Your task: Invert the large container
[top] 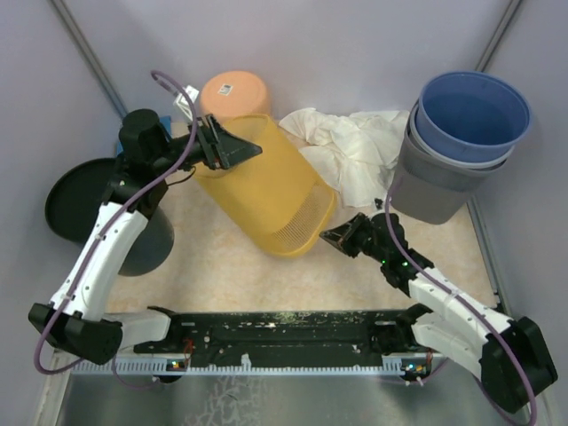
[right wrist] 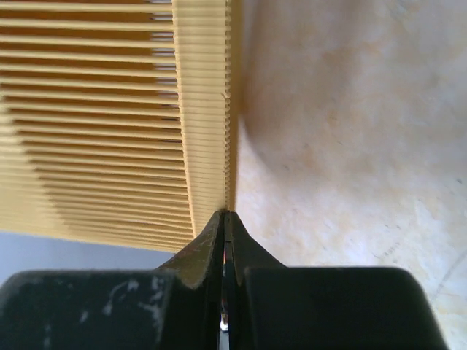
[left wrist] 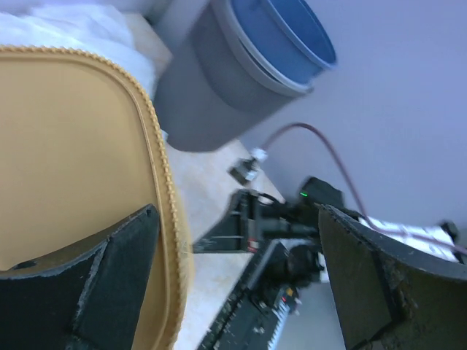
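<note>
Task's thing: the yellow slotted basket (top: 266, 191) is tipped at a slant over the counter (top: 222, 280), between the two tools. It is not yet inverted.

Long axis: diagonal, with the closed base end under the left tool (top: 247, 151) and the open mouth facing the right tool (top: 326, 235).

Left tool: its jaws are spread wide and grip nothing. It rests high on the basket's flank. One finger (left wrist: 80, 284) lies against the yellow wall and the other hangs clear to the side, with a beaded yellow edge running between them.

Right tool: its fingers are pressed together with the tips right at the mouth's rim. In the wrist view the slotted wall runs straight away from the tips. I cannot tell whether a sliver of rim is nipped between them.

Nearer arm: both are at the basket — the right at the mouth, the left at the base end.

Left arm pose: it is raised with the elbow bent, and the wrist is turned inward across the basket.

Right arm pose: it is low and stretched out, the forearm slanting toward the mouth and the tool close to the counter.

Beyond the right tool: a white cloth (top: 351, 146) lies just beside the basket's far wall.

Coming move, as I judge it: the mouth must swing down onto the counter and the base must rise, so the rim at the right tool is the likely pivot.

Risk: with the left tool's jaws open, the basket may roll rather than tip.
</note>
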{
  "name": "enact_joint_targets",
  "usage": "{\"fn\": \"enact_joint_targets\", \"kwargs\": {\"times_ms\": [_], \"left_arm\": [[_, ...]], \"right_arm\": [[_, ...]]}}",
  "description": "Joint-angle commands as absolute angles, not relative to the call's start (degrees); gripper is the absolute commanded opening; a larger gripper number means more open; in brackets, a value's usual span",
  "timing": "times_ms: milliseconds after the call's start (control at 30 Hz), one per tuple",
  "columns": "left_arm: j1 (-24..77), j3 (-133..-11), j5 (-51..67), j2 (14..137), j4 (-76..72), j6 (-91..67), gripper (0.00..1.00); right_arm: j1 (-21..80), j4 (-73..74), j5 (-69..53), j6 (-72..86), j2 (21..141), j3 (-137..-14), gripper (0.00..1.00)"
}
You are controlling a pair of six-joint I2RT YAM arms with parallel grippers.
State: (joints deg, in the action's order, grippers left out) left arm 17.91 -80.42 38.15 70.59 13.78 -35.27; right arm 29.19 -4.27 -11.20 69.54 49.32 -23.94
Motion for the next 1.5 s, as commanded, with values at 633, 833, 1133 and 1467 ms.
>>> {"fn": "enact_joint_targets", "kwargs": {"times_ms": [633,833,1133,1467], "left_arm": [[25.4,-86.5,32.0,72.1,30.5,-25.5,1.00],[25.5,-86.1,28.9,67.8,28.9,-23.2,1.00],[25.4,-84.9,26.9,64.5,30.0,-23.0,1.00],[25.4,-86.8,24.6,63.0,32.2,-23.1,1.00]], "right_arm": [[31.2,13.1,3.3,52.9,42.7,-30.0,0.46],[29.9,11.9,10.0,48.3,49.1,-36.2,0.48],[29.0,-0.7,9.6,54.9,67.9,-44.0,0.56],[41.2,-16.9,-0.9,60.4,90.9,-60.1,0.59]]}}
